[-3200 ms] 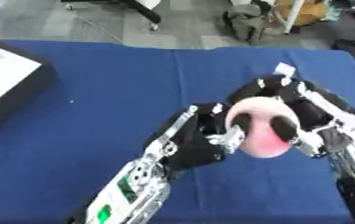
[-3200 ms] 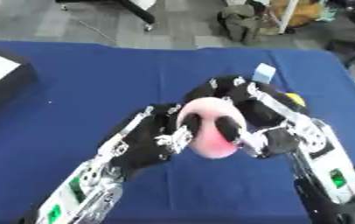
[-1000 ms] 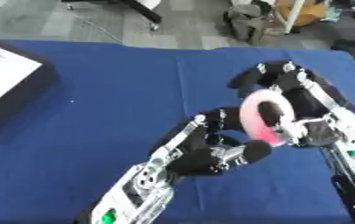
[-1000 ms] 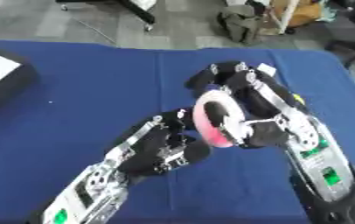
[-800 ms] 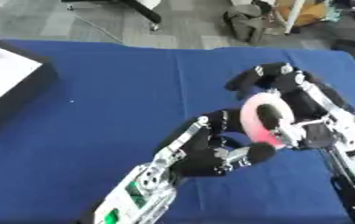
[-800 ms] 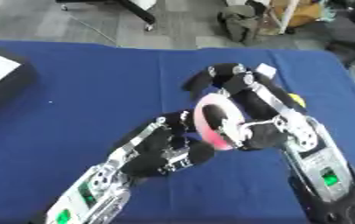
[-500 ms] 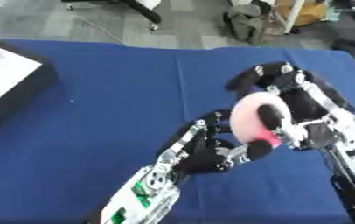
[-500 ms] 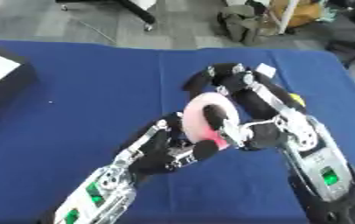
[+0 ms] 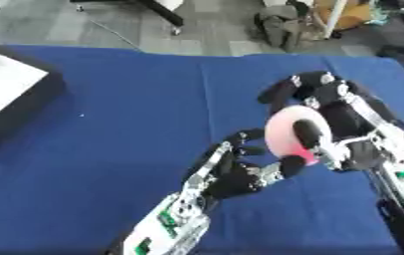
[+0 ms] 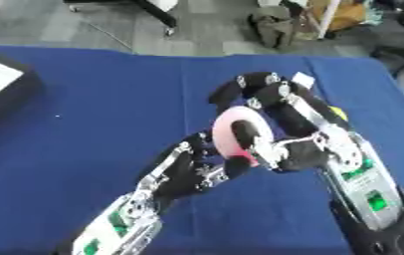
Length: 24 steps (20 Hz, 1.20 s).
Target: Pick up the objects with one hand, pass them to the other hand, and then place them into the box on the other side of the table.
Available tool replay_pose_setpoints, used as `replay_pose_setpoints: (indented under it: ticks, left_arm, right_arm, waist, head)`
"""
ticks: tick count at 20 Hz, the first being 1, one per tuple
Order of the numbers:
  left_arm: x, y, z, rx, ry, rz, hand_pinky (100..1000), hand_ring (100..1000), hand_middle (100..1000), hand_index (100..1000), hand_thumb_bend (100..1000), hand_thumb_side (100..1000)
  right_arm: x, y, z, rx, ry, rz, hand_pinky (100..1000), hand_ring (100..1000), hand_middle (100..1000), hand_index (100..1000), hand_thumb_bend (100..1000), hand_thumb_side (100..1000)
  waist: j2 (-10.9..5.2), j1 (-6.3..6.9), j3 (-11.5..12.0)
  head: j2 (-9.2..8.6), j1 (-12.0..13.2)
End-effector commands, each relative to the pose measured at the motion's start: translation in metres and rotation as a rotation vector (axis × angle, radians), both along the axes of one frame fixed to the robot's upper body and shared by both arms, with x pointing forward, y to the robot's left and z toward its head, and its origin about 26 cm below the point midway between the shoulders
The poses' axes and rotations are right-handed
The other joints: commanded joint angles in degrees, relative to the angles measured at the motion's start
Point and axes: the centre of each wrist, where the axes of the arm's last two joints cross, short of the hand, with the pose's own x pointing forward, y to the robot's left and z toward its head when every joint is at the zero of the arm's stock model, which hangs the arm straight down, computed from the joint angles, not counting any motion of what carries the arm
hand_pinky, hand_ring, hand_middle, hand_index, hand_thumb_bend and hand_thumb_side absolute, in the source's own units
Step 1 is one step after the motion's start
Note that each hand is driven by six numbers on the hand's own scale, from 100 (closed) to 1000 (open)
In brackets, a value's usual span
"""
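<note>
Fingers of both black robot hands meet around a round pink-and-white object (image 9: 285, 135) above the blue cloth-covered table (image 9: 136, 114).
Right hand (image 9: 345, 124) curls its fingers over the object's top and side, thumb across its face; left hand (image 9: 240, 172) spreads beneath, fingertips seemingly touching its lower edge.

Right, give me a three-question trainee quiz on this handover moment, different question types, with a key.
1. True or false: the pink round object lies on the blue table.
2. Which hand has its fingers and thumb curled round the object? A) left hand B) right hand C) neither
3. Fill in: the box sits at the table's ____ edge, as the robot sees it.

Key: 1 false, it is held above the table; 2 B; 3 left.
</note>
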Motion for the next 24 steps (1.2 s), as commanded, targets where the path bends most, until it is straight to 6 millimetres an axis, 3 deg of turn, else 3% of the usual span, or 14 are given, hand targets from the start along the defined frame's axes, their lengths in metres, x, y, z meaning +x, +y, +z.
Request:
replay_pose_setpoints:
  ticks: [1, 13, 18, 21, 24]
  left_arm:
    - [-0.003, -0.005, 0.012, -0.043, -0.013, -0.015, 724, 836, 867, 851, 778, 427]
    - [-0.011, -0.003, 0.036, -0.170, 0.003, -0.083, 711, 794, 806, 741, 569, 352]
    - [-0.013, -0.001, 0.043, -0.196, 0.007, -0.094, 688, 758, 762, 674, 383, 279]
    - [-0.013, 0.000, 0.044, -0.197, 0.012, -0.091, 659, 713, 704, 555, 189, 226]
    - [-0.013, 0.000, 0.044, -0.198, 0.017, -0.085, 644, 680, 653, 424, 111, 210]
  right_arm:
    - [-0.002, 0.000, 0.008, -0.008, -0.029, 0.014, 737, 737, 554, 348, 100, 470]
    - [-0.003, 0.001, 0.006, -0.021, -0.023, 0.021, 733, 737, 553, 345, 100, 470]
    - [-0.003, 0.002, 0.006, -0.027, -0.026, 0.024, 732, 736, 571, 346, 100, 470]
    - [-0.003, 0.002, 0.006, -0.026, -0.025, 0.022, 731, 736, 571, 347, 100, 470]
    - [-0.003, 0.002, 0.006, -0.025, -0.023, 0.021, 730, 735, 573, 362, 100, 470]
  waist:
    - [-0.92, -0.04, -0.06]
    - [-1.14, -0.11, 0.04]
    - [-1.18, -0.11, 0.02]
    - [-1.15, -0.12, -0.02]
    - [-1.13, -0.12, -0.05]
  head:
    - [-0.12, 0.13]
    - [-0.12, 0.02]
    - [-0.12, -0.06]
    - [-0.12, -0.04]
    - [-0.12, 0.00]
